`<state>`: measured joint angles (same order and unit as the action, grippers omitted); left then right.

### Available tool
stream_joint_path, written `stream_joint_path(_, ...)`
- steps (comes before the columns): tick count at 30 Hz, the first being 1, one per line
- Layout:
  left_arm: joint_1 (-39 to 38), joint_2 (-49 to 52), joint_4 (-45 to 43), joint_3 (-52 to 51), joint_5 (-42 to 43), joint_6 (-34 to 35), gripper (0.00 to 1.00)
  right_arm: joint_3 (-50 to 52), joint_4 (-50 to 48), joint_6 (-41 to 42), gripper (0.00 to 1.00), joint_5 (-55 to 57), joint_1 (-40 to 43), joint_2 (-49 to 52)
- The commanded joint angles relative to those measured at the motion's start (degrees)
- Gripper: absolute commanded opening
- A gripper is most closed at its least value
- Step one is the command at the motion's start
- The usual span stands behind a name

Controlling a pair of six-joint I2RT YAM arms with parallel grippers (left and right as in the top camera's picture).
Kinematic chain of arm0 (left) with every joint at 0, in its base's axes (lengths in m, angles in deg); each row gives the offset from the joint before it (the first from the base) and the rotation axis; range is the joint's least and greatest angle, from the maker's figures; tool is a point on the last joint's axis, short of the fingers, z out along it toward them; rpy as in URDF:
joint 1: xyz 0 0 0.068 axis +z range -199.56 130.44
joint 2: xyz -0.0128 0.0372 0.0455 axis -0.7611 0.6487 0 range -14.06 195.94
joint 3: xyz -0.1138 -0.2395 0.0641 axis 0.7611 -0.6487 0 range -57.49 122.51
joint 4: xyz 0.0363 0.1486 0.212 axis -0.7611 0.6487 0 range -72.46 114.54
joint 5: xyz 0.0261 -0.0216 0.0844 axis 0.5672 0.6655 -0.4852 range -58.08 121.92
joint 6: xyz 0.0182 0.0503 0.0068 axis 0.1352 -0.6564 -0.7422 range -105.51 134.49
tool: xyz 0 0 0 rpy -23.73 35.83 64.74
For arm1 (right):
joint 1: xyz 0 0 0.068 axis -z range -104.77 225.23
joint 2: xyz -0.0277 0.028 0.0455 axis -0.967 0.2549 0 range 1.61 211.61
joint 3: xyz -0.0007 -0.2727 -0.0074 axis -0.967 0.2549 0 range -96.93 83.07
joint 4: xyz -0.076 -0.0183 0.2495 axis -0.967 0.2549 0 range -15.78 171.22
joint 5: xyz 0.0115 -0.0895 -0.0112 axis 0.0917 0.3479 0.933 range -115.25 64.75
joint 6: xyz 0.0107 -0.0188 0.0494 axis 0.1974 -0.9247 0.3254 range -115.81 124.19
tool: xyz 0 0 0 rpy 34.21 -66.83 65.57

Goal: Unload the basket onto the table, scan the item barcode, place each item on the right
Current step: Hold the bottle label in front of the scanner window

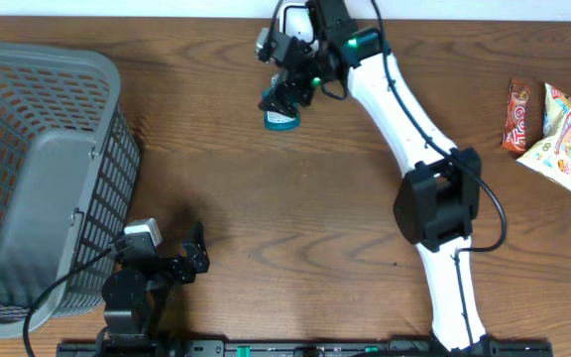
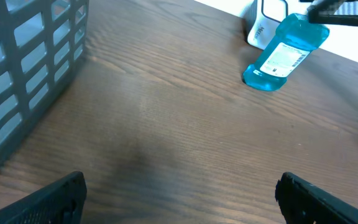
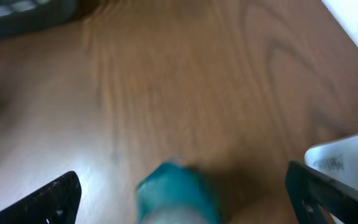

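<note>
A blue bottle [image 1: 283, 120] with a white barcode label lies on the wooden table at the far middle. The left wrist view shows the bottle [image 2: 283, 53] far ahead to the right. My right gripper [image 1: 287, 97] hangs over it, open. In the right wrist view the blurred bottle [image 3: 178, 198] sits between the wide-apart fingers [image 3: 53, 198], touching neither, and my right gripper [image 3: 184, 191] holds nothing. My left gripper [image 1: 195, 254] rests open near the front left, beside the basket. Only bare wood lies between the fingers of the left gripper [image 2: 179, 194].
A grey plastic basket [image 1: 38, 178] fills the left side, and its wall [image 2: 23, 56] stands close on the left gripper's left. A white device [image 2: 263, 28] stands right behind the bottle, and this device [image 3: 347, 163] is at the right gripper's right. Snack packets [image 1: 553, 124] lie far right.
</note>
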<state>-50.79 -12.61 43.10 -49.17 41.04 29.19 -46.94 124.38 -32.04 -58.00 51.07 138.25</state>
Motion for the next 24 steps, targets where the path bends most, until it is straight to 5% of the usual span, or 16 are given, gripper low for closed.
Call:
stream_joint_path(1, -0.13, 0.00, 0.90, -0.81, 0.70, -0.72, 0.98, -0.20, -1.90, 4.02, 0.98, 2.23, -1.27, 5.07)
stream_joint_path(4, -0.13, 0.00, 0.90, -0.81, 0.70, -0.72, 0.98, -0.17, -1.95, 4.00, 0.93, 2.47, -1.77, 6.23)
stream_joint_path(12, -0.13, 0.00, 0.90, -0.81, 0.70, -0.72, 0.98, -0.17, -1.99, 4.52, 0.36, 3.50, -1.53, 6.69)
stream_joint_path(18, -0.13, 0.00, 0.90, -0.81, 0.70, -0.72, 0.98, -0.17, -0.61, 6.05, 0.03, 6.73, -1.62, 6.69)
stream_joint_path(24, -0.13, 0.00, 0.90, -0.81, 0.70, -0.72, 0.98, -0.85, 0.39, 13.94, 0.01, 6.73, -1.29, 3.69)
